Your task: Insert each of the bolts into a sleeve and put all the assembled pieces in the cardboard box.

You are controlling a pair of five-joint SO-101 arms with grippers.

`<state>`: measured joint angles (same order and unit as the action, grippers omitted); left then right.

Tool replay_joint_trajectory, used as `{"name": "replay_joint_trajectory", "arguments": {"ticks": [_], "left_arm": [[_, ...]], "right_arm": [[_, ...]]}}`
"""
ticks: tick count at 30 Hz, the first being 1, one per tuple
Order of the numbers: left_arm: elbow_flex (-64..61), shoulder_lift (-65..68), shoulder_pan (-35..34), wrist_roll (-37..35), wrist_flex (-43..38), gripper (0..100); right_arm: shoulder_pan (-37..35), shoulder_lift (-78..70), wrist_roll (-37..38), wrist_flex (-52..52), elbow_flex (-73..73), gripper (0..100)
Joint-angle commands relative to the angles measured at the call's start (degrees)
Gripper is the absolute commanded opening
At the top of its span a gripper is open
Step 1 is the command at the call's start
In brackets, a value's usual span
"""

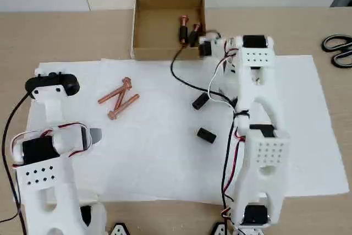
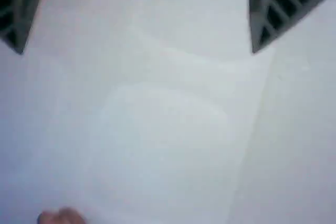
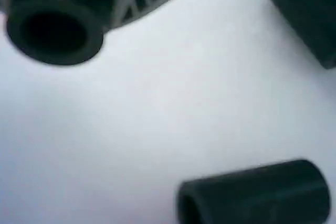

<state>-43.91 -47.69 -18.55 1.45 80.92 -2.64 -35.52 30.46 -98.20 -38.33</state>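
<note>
From above: cardboard box at the far middle of the tabletop, inside it an assembled piece, copper bolt in black sleeve, and a second copper-and-black piece just beside it, close to the right tool at the box's near right corner. State of that tool, apart, together or clamped: impossible to tell from any view. On the white sheet, left of middle, three loose bolts in a crossed heap, near the left arm yet not touching it. Two loose sleeves on the sheet beside the right arm: a sleeve nearer the box, a sleeve nearer the arm bases, both apart from the right tool and well apart from the bolts. Black cable trailing from the box corner across the sheet, passing just beside the sleeve nearer the box. Scissors at the tabletop's right edge. Closer in, from the right wrist: a sleeve end-on, bore open to the camera, hard by a ribbed grey part of the tool; two more lying on the white, a sleeve at one side and a sleeve at another. From the left wrist: left tool spread wide apart over the sheet, dark ribbed fingers at either side; a blurred pinkish bit at the edge, too soft to name
</note>
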Motion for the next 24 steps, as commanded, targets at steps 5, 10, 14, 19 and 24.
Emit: {"name": "replay_joint_trajectory", "arguments": {"ticks": [5,10,14,19,24], "left_arm": [[13.67,3.87,10.11,0.62,4.92,26],[22.99,21.27,11.69,0.62,4.92,26],[32.04,35.34,11.69,4.04,4.48,26],[44.88,49.05,11.25,22.86,4.48,26],[54.81,60.92,10.64,32.97,1.41,26]], "right_arm": [[0.31,15.69,-6.07,-1.54,-0.26,0.4],[0.4,21.41,-6.42,-1.54,7.91,0.4],[1.1,26.15,-6.51,-1.27,14.77,0.4],[2.24,29.32,-6.51,-1.19,19.43,0.4],[2.42,30.81,-7.12,-1.19,23.03,0.4]]}}
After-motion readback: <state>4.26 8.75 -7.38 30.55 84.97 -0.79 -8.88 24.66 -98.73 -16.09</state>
